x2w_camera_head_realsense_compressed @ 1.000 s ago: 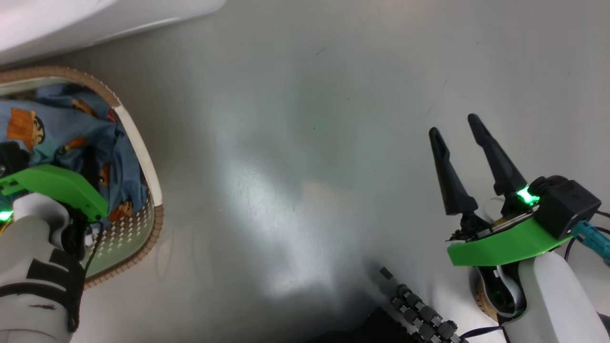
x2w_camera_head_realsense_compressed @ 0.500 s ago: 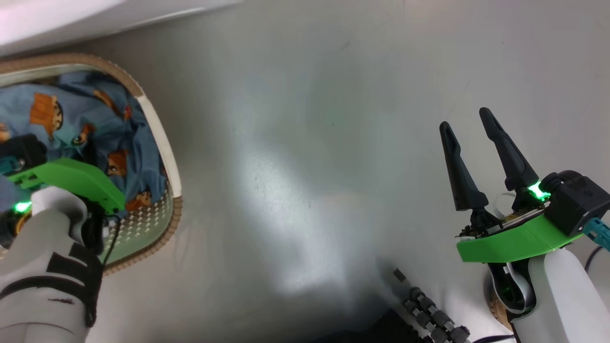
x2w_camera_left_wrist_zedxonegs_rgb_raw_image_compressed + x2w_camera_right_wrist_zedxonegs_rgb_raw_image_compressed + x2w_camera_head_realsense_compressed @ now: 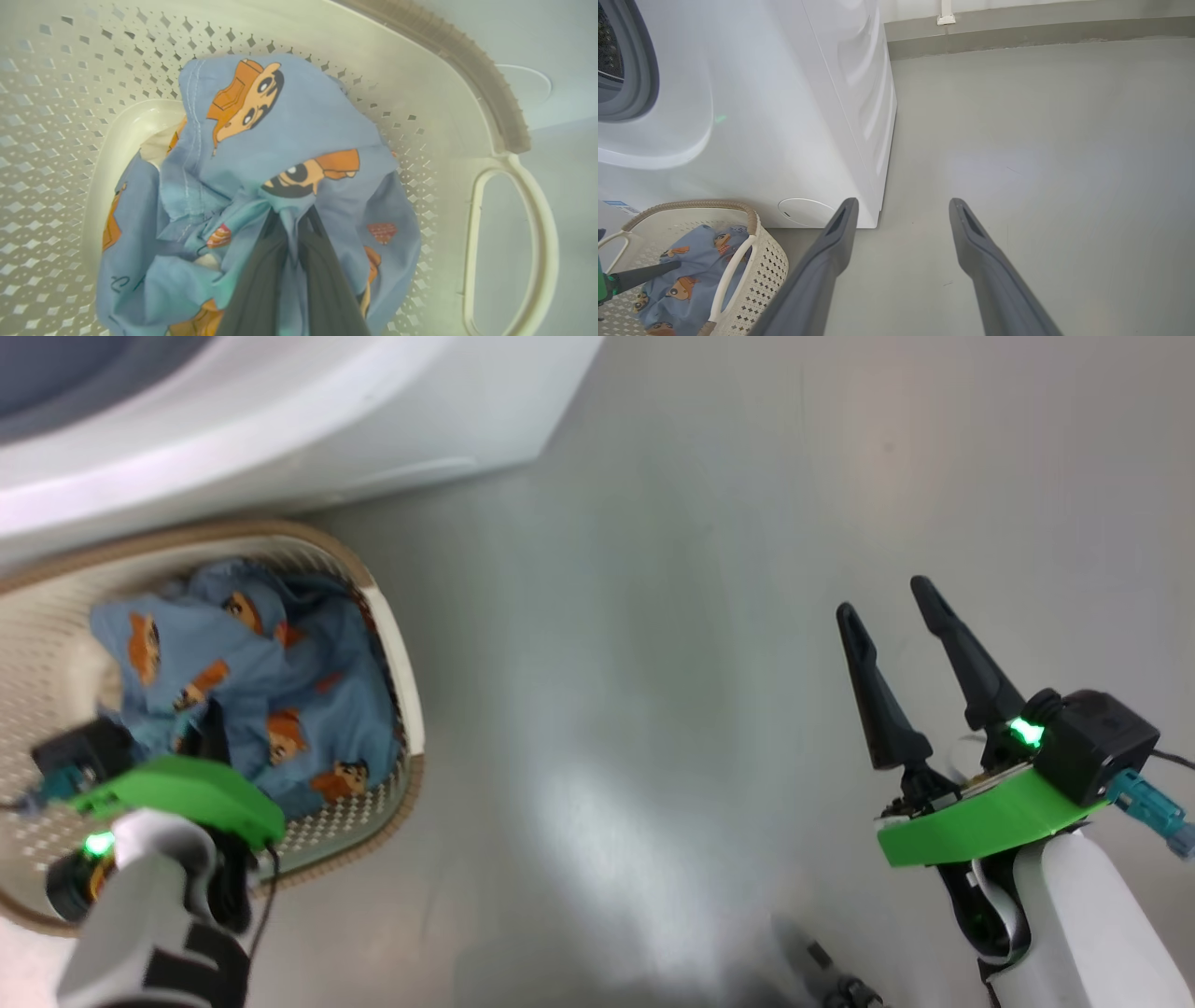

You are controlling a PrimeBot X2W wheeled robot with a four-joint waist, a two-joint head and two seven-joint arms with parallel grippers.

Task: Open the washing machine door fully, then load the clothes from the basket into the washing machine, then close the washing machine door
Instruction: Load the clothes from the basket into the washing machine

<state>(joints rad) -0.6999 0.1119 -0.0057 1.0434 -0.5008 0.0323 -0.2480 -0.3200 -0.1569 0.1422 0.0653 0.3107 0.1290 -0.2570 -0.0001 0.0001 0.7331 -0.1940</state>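
Blue printed clothes lay bunched in the basket just beside the washing machine; the left claw was clenched on a fold of them, the right claw hung spread above the floor.

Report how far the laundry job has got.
Done: the washing machine shows its grey ring uncovered, so the door looks open. In hand: the left gripper has its jaws shut on the clothes, inside the basket. Left: loading them and closing the door; the right gripper hangs open.
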